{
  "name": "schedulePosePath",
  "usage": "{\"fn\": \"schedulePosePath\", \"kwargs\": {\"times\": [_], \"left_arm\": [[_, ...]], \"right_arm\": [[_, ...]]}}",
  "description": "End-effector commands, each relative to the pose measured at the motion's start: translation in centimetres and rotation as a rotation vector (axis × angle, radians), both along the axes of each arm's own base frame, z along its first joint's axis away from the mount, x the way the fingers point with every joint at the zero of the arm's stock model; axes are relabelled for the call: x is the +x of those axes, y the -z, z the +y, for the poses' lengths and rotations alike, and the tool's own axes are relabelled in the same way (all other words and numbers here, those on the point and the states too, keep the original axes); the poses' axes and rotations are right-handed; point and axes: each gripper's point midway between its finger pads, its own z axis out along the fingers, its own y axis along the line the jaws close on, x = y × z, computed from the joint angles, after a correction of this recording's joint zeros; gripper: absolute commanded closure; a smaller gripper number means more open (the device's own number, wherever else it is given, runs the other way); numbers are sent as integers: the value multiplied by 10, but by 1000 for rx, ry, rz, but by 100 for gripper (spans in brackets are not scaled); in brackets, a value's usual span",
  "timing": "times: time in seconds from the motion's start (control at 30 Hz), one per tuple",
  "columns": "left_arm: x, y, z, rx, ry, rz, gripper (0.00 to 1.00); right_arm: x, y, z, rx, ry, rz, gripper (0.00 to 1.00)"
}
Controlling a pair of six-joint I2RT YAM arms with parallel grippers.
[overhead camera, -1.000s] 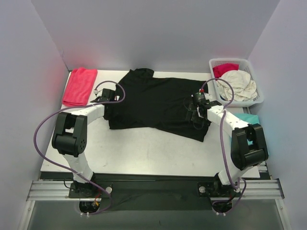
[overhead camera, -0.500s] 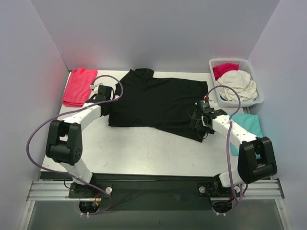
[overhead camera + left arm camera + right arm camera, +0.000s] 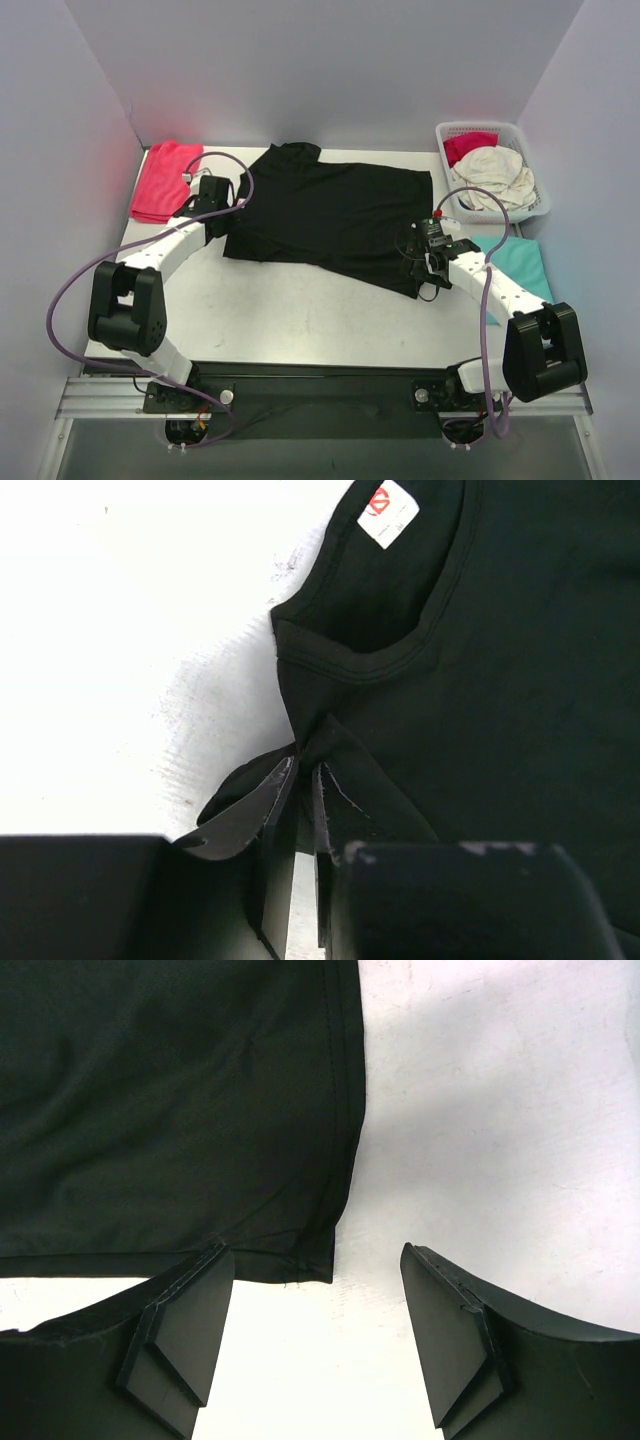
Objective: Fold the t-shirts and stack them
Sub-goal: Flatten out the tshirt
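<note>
My left gripper (image 3: 303, 780) is pinched shut on the black shirt (image 3: 500, 680) beside its collar (image 3: 385, 667), my right gripper (image 3: 318, 1300) gapes wide with the hem corner (image 3: 318, 1260) just ahead, so I'd push forward and close squarely.

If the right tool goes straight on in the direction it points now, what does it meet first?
Most likely the hem corner of the black t-shirt, which lies between the jaws of the open right tool. Depth is unclear, so it may touch the table beside it.
</note>
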Motion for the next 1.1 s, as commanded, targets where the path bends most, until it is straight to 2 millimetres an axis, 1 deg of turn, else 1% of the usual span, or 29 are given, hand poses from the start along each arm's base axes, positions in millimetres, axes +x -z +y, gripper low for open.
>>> {"fn": "schedulePosePath", "kwargs": {"times": [0.0,0.2,0.43,0.67,0.87,1.07], "left_arm": [[8,-1,3,18,-19,-26,78],[11,9,6,38,-34,-4,69],[14,24,6,47,-35,22,68],[17,45,7,60,-40,64,68],[26,53,10,64,-42,58,67],[33,49,9,62,-40,43,67]], "right_arm": [[-3,-7,-5,-26,11,-6,32],[-1,-7,-5,-30,11,-2,32],[1,-4,-4,-30,9,10,32],[1,-4,-4,-35,9,11,32],[1,-4,-4,-37,5,13,32],[2,-1,-3,-41,1,29,32]]}}
